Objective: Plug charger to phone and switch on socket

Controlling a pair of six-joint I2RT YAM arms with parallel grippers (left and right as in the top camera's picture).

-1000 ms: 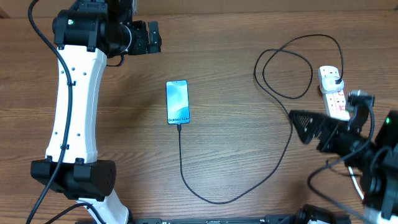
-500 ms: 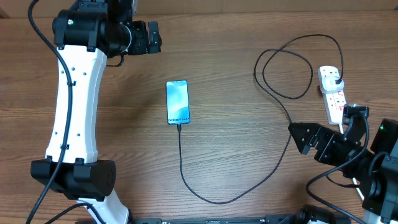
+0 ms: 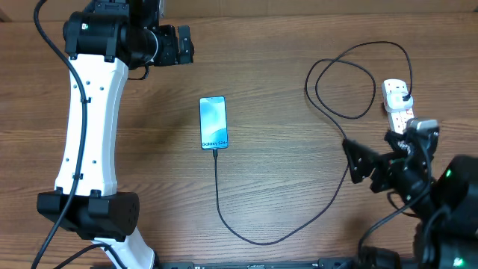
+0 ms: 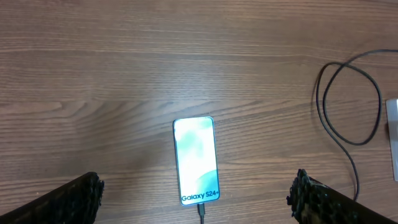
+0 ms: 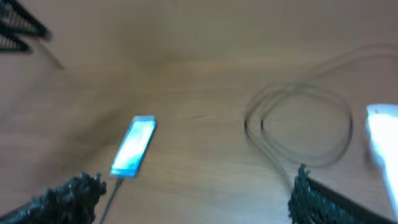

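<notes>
The phone (image 3: 213,122) lies in the middle of the table, screen lit, and shows in the left wrist view (image 4: 196,160) and blurred in the right wrist view (image 5: 134,145). The black charger cable (image 3: 254,237) is plugged into its near end, loops right and up, and its plug sits in the white socket (image 3: 397,104) at the far right. My left gripper (image 3: 179,45) is open and empty at the back, above the phone (image 4: 196,199). My right gripper (image 3: 358,161) is open and empty, left of the socket (image 5: 193,193).
The cable makes a large loop (image 3: 347,82) at the back right, between the phone and the socket. The left arm's white body (image 3: 89,134) stands along the left side. The right arm's base (image 3: 448,202) fills the near right corner.
The right arm has turned almost in place beside the socket, its gripper now pointing left. The right wrist view is blurred with motion. The left arm and phone are still.
</notes>
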